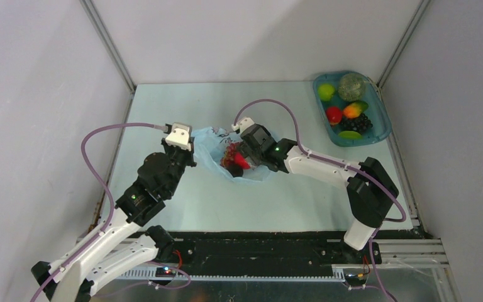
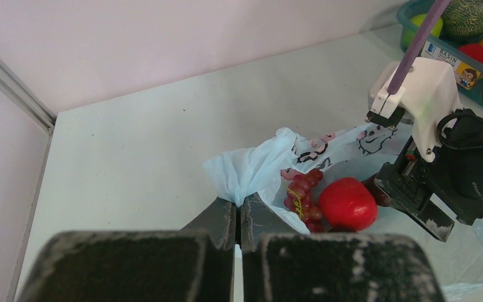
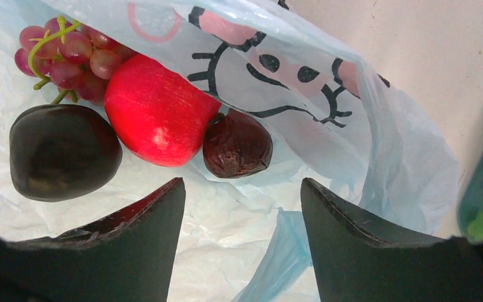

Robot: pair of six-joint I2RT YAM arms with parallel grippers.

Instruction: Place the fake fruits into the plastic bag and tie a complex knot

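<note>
Left gripper (image 2: 239, 204) pinching light-blue plastic bag (image 2: 251, 167), right gripper (image 3: 242, 184) spread wide, above pale matte tabletop (image 1: 182, 107), teal oval plastic tray (image 1: 368, 139) at two o'clock.

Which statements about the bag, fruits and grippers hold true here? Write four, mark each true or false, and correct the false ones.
1. The left gripper is shut on the plastic bag edge. True.
2. The right gripper holds the red fruit. False: it is open and empty; the red fruit lies in the bag.
3. The grape bunch lies inside the bag. True.
4. The teal tray is empty. False: it holds a green fruit and others.
</note>
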